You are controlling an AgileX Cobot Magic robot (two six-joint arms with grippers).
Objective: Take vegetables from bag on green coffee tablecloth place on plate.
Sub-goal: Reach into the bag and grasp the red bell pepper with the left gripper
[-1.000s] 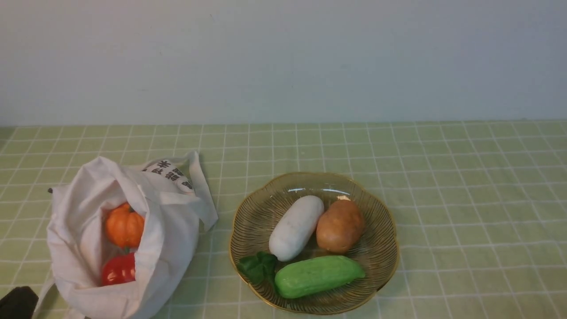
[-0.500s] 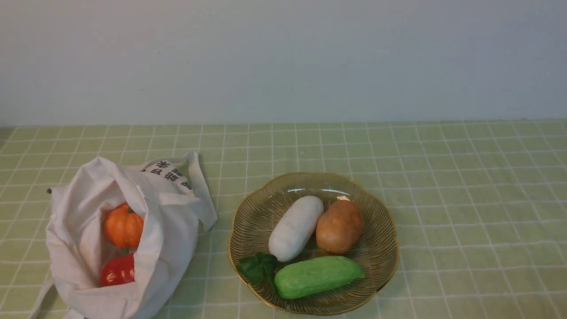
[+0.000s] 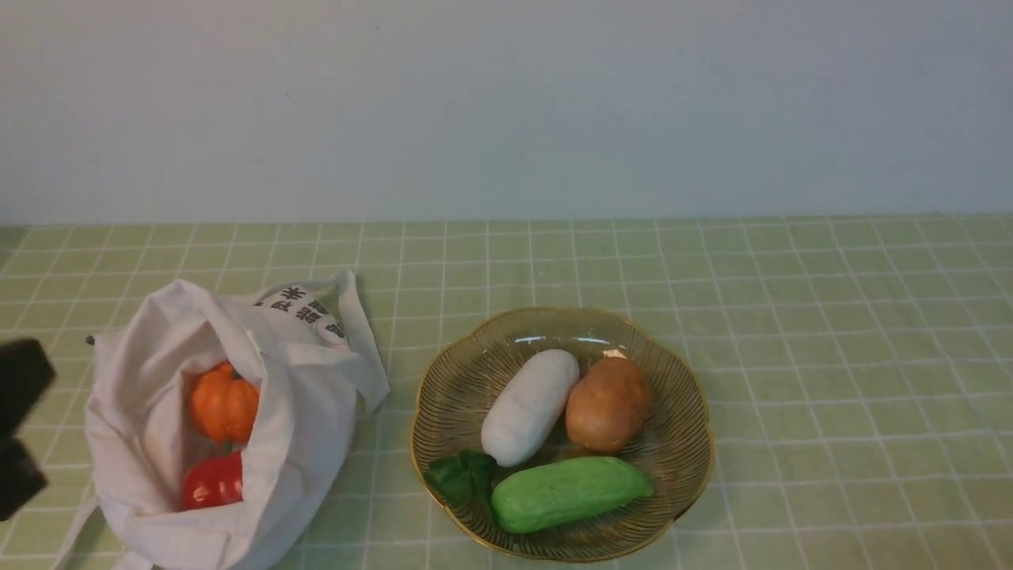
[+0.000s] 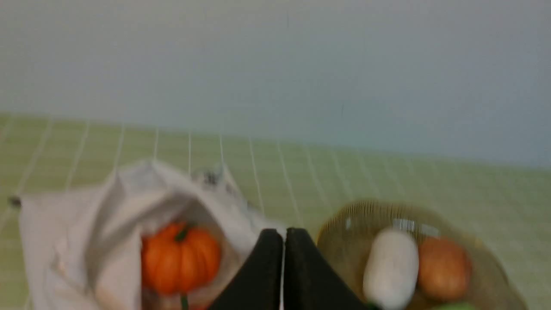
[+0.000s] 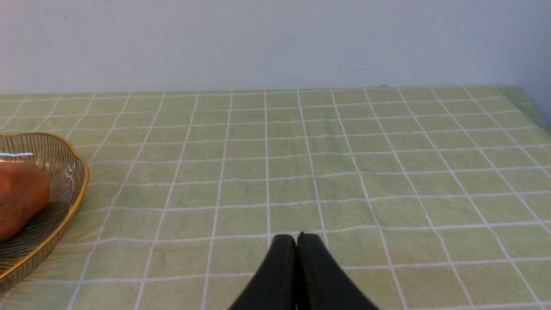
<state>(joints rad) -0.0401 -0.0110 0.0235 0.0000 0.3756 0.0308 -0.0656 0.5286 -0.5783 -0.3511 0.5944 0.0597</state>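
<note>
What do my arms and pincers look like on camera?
The left pincer and right pincer both look black, with fingers tapering to narrow tips. No markings or cables show on them. The rest of the arms cannot be made out.

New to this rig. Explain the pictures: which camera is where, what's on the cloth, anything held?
It's a robot with two arms, each ending in a claw. One picture looks forward from between the arms; the other two come from a camera on each wrist.

On the green checked cloth, at left, lies a cloth bag with an orange pumpkin and a red pepper inside. Right of it, a glass dish carries a white vegetable, a brown one and a green one with dark leaves beside it.

Both the left claw and the right claw are shut, holding nothing.
</note>
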